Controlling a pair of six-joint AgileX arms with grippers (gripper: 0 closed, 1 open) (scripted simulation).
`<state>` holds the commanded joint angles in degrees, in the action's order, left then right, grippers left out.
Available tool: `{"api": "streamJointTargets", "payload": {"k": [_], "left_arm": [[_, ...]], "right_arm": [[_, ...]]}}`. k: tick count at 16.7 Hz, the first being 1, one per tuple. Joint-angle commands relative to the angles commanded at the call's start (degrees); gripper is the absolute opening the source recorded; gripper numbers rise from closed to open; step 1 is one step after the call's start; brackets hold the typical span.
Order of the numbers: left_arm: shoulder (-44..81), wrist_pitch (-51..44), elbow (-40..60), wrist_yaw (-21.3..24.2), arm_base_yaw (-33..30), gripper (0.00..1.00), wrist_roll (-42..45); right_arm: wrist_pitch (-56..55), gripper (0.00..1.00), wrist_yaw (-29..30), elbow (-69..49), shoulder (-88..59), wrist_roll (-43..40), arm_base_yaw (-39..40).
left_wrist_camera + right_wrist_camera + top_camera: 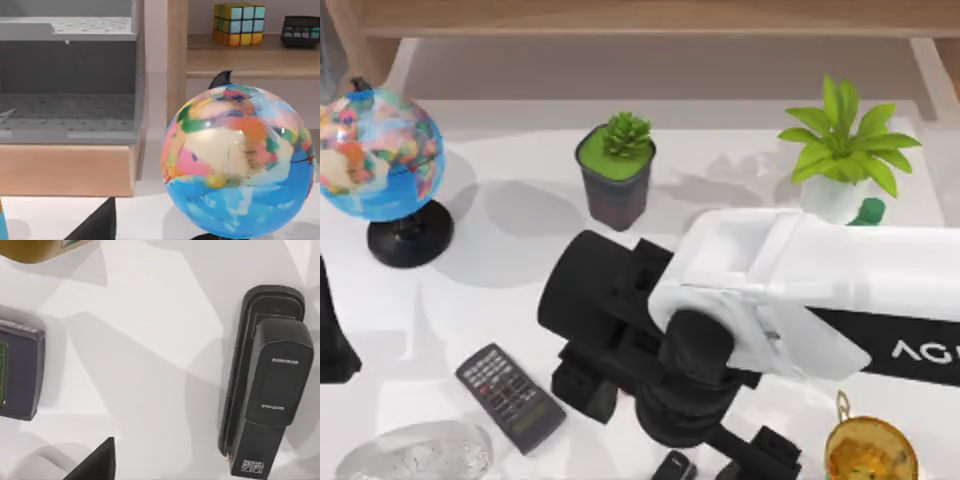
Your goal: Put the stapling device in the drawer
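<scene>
The right arm (800, 290) reaches in from the right across the table (500, 250), its wrist hanging low over the front edge; whether its fingers are spread or pressed together I cannot tell. Below that wrist the black stapler (267, 382) lies flat, apart from the remote (510, 397). The left arm (332, 330) sits parked at the left edge, facing the globe (239, 160) and the open drawer (67, 120).

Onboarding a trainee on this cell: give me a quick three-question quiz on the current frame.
1. True or false: the stapling device lies flat on the table, ungripped.
2. Which arm reaches over it? A) left B) right
3. Fill in: in the top view, the remote lies to the stapling device's ____.
Key: 1 true. 2 B, the right arm; the left arm sits at the table's left edge. 3 left.
</scene>
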<state>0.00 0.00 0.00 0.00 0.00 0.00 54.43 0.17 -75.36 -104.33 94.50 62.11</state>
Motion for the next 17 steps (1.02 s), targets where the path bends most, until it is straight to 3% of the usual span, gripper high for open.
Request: {"api": "streamJointTargets", "payload": {"k": [4,10,17], "left_arm": [[0.00,0.00,0.00,0.00,0.00,1.00,0.00],[0.00,0.00,0.00,0.00,0.00,1.00,0.00],[0.00,0.00,0.00,0.00,0.00,1.00,0.00]], "right_arm": [[2.98,1.00,-0.09,-2.60,-6.08,5.63,2.01],[2.82,1.00,-0.08,-2.32,-5.91,5.66,1.88],[-1.67,1.00,-0.07,2.86,-5.43,13.48,9.68]]}}
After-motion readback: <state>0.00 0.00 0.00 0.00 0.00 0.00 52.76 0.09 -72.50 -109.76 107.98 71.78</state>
